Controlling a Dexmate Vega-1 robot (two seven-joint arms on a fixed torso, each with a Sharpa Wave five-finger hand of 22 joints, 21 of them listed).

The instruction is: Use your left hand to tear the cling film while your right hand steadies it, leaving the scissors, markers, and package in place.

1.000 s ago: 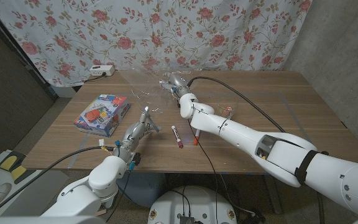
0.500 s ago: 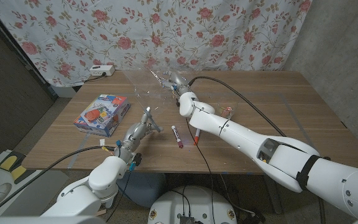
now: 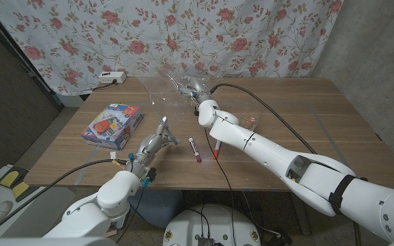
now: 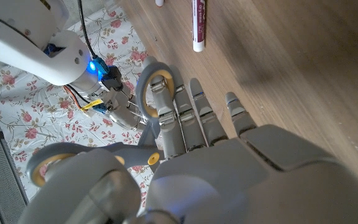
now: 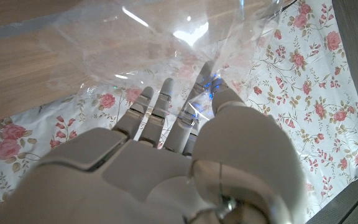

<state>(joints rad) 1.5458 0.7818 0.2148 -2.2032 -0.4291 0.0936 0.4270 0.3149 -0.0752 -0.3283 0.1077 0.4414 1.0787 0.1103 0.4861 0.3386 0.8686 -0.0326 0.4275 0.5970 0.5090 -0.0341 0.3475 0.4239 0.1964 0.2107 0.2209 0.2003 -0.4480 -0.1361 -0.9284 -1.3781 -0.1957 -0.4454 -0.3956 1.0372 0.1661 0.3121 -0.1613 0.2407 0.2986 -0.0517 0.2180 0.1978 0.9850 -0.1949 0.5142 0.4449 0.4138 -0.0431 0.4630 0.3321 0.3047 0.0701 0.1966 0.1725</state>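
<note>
In the head view the clear cling film (image 3: 164,92) hangs crumpled above the back middle of the table. My right hand (image 3: 196,87) holds its edge up there. In the right wrist view the fingers (image 5: 166,106) reach into the shiny film (image 5: 166,43). My left hand (image 3: 157,140) is above the table's front middle with fingers straight, holding nothing and apart from the film. In the left wrist view its fingers (image 4: 191,118) point across the wooden table. A purple marker (image 3: 194,149) and an orange-tipped marker (image 3: 215,149) lie beside the left hand. The colourful package (image 3: 113,125) lies at the left.
A small item (image 3: 250,122) lies just behind my right forearm, too small to tell what it is. A white power strip (image 3: 110,77) sits at the back left edge. A floral curtain hangs behind the wooden table (image 3: 320,123).
My right hand has risen slightly with the film. The left hand has hardly moved.
</note>
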